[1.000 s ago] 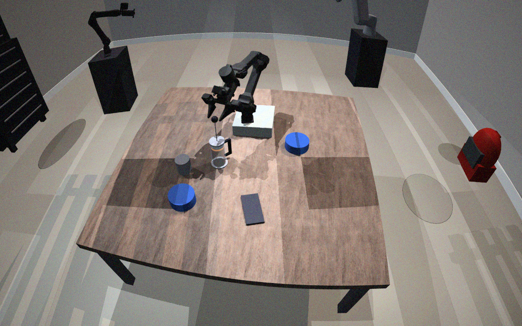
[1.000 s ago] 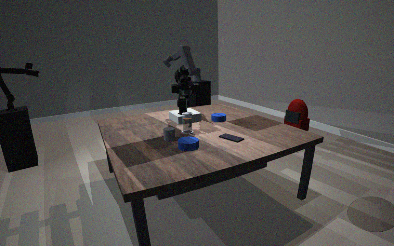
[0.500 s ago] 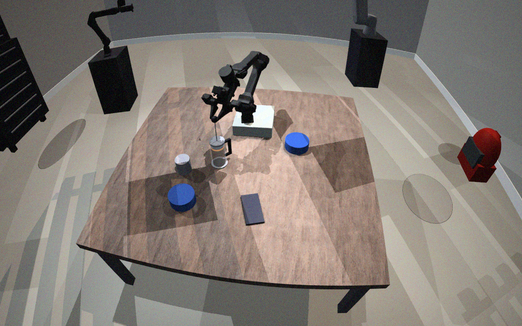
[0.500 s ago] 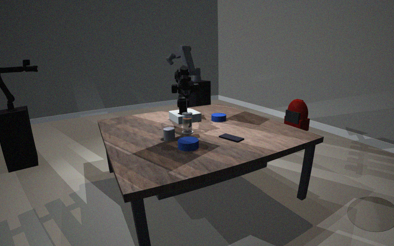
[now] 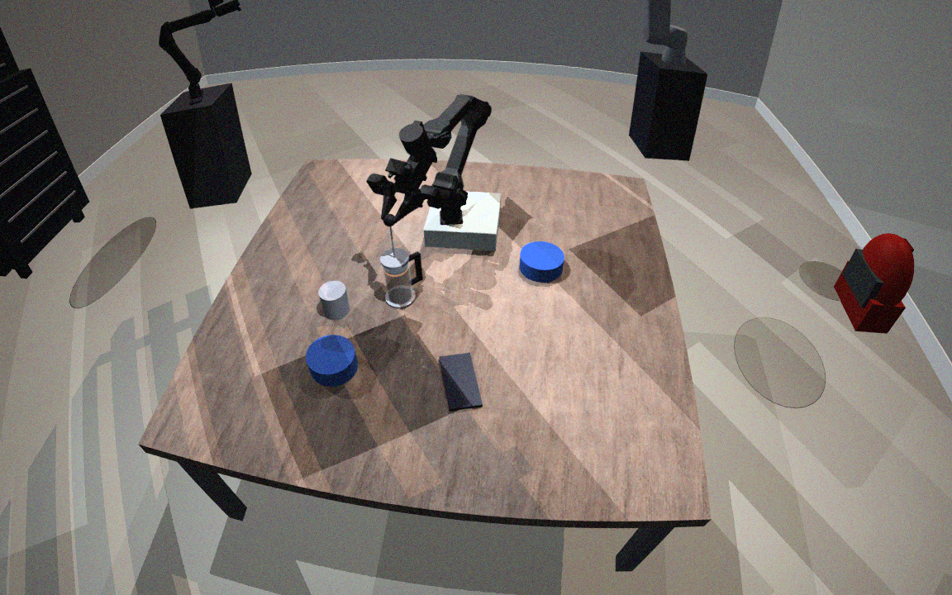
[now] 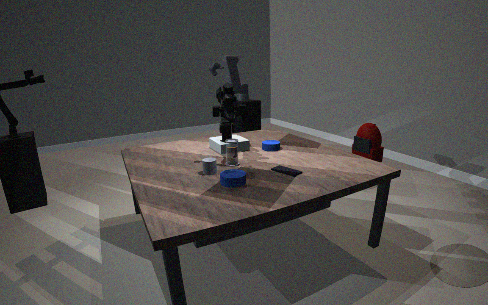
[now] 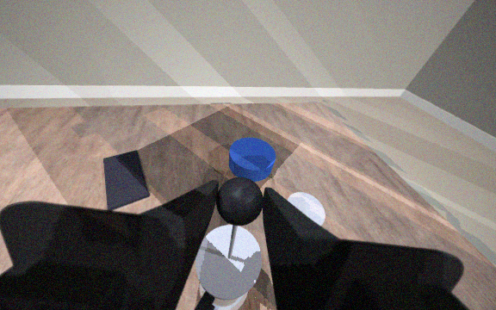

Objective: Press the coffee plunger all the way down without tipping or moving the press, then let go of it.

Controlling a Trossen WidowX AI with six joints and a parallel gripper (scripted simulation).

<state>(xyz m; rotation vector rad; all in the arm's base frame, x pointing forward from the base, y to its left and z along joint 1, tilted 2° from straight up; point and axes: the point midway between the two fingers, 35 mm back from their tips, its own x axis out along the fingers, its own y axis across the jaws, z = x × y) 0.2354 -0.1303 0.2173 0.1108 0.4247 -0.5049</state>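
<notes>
Coffee plunger (image 7: 239,201) knob — gripped by the tool (image 7: 239,202).

1. The arm (image 5: 440,148) is matte black all over, built of slim box-like links joined by rounded, drum-shaped joint housings.
2. Its base stands on a pale grey-white rectangular block (image 5: 473,235).
3. The gripper (image 7: 239,202) is equally black; from the wrist view its two fingers are broad wedges tapering to blunt tips, with flat, unmarked faces.
4. No cables, screws or markings can be made out, though the dim, grainy exterior view may simply hide them.
</notes>
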